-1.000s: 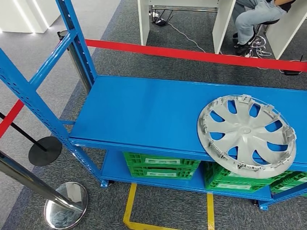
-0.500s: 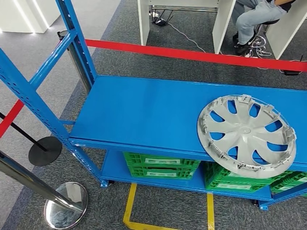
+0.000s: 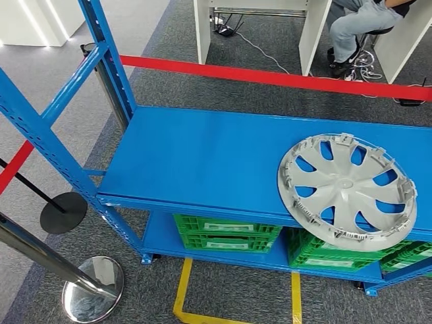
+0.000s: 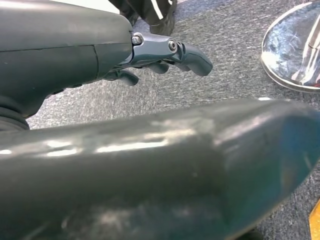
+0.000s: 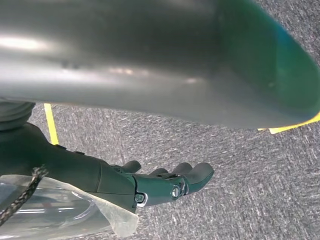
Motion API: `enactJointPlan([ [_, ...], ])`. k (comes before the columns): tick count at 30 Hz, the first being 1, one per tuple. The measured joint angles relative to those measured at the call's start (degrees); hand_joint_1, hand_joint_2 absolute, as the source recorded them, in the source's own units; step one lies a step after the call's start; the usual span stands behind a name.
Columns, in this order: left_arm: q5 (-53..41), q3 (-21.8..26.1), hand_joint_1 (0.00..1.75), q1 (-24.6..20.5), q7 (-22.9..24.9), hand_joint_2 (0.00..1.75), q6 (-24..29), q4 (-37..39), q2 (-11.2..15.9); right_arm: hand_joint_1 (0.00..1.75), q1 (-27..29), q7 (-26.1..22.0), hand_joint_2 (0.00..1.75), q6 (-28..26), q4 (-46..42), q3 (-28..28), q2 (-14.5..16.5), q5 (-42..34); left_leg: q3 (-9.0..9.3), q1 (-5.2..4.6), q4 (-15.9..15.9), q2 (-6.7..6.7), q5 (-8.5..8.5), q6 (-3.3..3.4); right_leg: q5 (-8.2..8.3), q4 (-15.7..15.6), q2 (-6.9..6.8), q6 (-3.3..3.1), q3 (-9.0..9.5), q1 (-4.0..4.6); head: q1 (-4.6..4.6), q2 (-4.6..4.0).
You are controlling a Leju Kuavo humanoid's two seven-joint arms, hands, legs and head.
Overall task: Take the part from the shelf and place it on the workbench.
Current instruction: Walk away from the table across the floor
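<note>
Hubcap (image 3: 347,191), grey and spoked, lies flat at the right end of the blue shelf (image 3: 204,158), its near edge overhanging the front lip at the lower right of the head view. Green crates (image 3: 227,234) sit on the tier underneath. Over grey carpet, the left hand (image 4: 166,52) hangs with fingers loosely extended, holding nothing; the right hand (image 5: 166,182) is likewise slack and empty.

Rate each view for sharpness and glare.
Head view: sharp and evenly lit, the wheel cover and blue shelf crisp. Left wrist view: left robot hand sharp, a blurred glossy shape with highlights nearer. Right wrist view: right robot hand clear, similar blur.
</note>
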Motion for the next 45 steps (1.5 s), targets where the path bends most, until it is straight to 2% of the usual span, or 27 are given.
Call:
enactJointPlan([
  [17,-2.2,-0.2,0.0,0.0,-0.1,0.0,-0.4,0.0,0.0,0.0,0.0,-0.2,0.0,-0.5,0.1,0.0,0.0,-0.3,0.0,0.0,0.0,0.0,0.0,0.01,0.0,0.0,0.0,0.0,0.0,0.0,-0.01,0.0],
  [21,-3.5,1.0,0.0,0.1,-1.9,1.75,-1.0,0.2,0.1,0.0,0.0,-0.5,1.75,-1.2,0.4,-0.1,0.1,-0.6,0.0,0.0,0.0,0.0,-0.01,0.0,0.0,0.0,0.01,0.0,-0.01,0.0,0.0,0.0],
  [26,-4.6,6.0,0.0,-1.6,-6.2,1.75,-4.0,3.3,1.6,0.0,-0.1,-1.9,1.75,-6.8,2.3,-1.0,2.3,-1.1,-0.02,0.05,0.0,0.0,-0.01,0.0,-0.01,0.0,-0.02,0.0,0.0,0.05,0.04,0.0],
  [27,-5.3,7.5,0.0,-2.2,-6.8,1.75,-4.6,4.2,2.1,0.0,-0.1,-2.7,1.31,-7.6,3.0,-1.0,2.7,-0.8,-0.02,0.06,0.0,0.0,-0.01,0.0,-0.01,0.0,-0.02,0.0,0.0,0.06,0.02,0.0],
  [30,-8.0,11.5,0.0,-3.1,-8.6,0.44,-5.8,5.5,2.9,0.0,-0.1,-4.1,0.0,-7.7,4.1,-1.0,3.5,-0.5,-0.01,0.06,0.0,0.0,0.0,0.0,-0.01,0.0,-0.01,-0.01,0.0,0.07,0.01,0.0],
  [31,-9.1,12.6,0.0,-3.2,-9.4,0.0,-6.4,5.5,2.9,0.0,0.0,-4.4,0.0,-7.2,4.3,-1.0,3.6,-0.6,-0.01,0.07,0.0,-0.01,0.0,-0.01,-0.02,0.0,-0.02,-0.02,0.01,0.07,0.02,0.0],
  [35,-13.3,17.1,0.0,-3.7,-11.0,0.0,-8.4,5.5,2.6,0.0,0.2,-4.6,0.0,-4.8,4.5,-1.0,3.7,-0.3,-0.02,0.06,0.0,-0.01,0.0,-0.01,-0.03,0.0,-0.02,-0.02,0.03,0.05,0.04,0.0],
  [45,-20.5,27.3,0.0,-5.3,-13.4,0.0,-11.8,5.5,2.0,0.0,0.7,-5.4,0.0,-3.6,4.9,-1.0,3.8,-0.3,-0.02,0.0,0.0,-0.01,-0.02,-0.01,-0.02,-0.1,-0.02,-0.01,0.07,0.01,0.04,0.0],
])
